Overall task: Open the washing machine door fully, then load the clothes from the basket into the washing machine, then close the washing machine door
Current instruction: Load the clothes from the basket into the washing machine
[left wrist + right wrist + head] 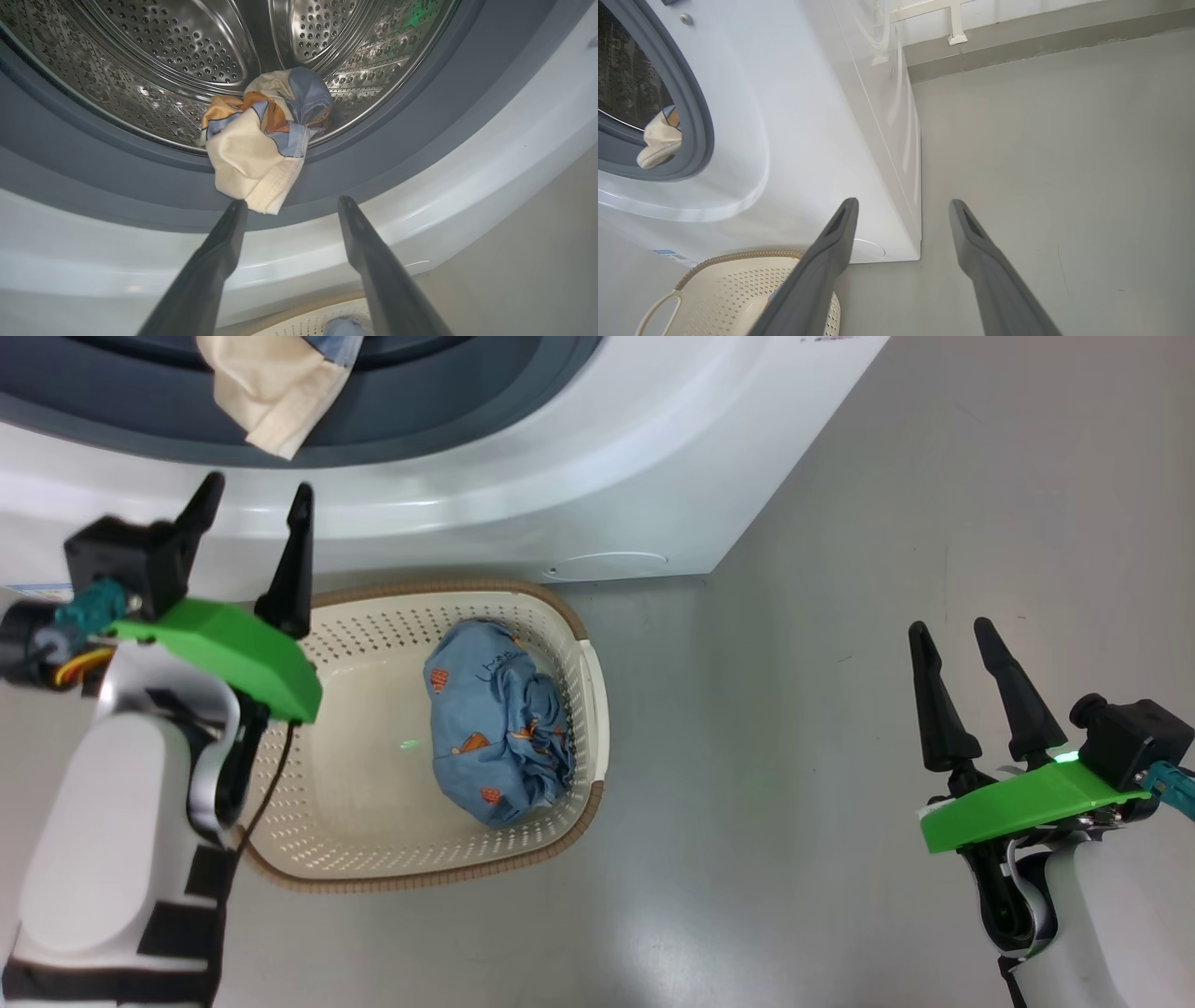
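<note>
Black fingers on both arms are standing spread with nothing between them. Left gripper (258,485) is hovering over the left edge of the basket (355,775), aiming at the mouth of the machine (579,467). Right gripper (952,627) is idling over bare floor (794,756), well apart from everything. Blue garment (499,728) is lying bunched in the basket's right half, and the basket is sitting just beside the machine front. Further in, cream piece (254,158) is hanging over the gasket (93,163), partly in the drum (177,51) and partly out, with the left fingers pointing just under its hem. Reading this as mid-load. I'm thinking fix the draped piece first: closing on the hanging hem, lifting it over the lip and letting go deep inside, otherwise it's risking getting pinched when the door is closing. Then coming down on the blue bundle from above and biting its crown rather than an edge, so it's rising as one lump. Soft cloth is likely trailing, so keep the lift clearing the rim.
</note>
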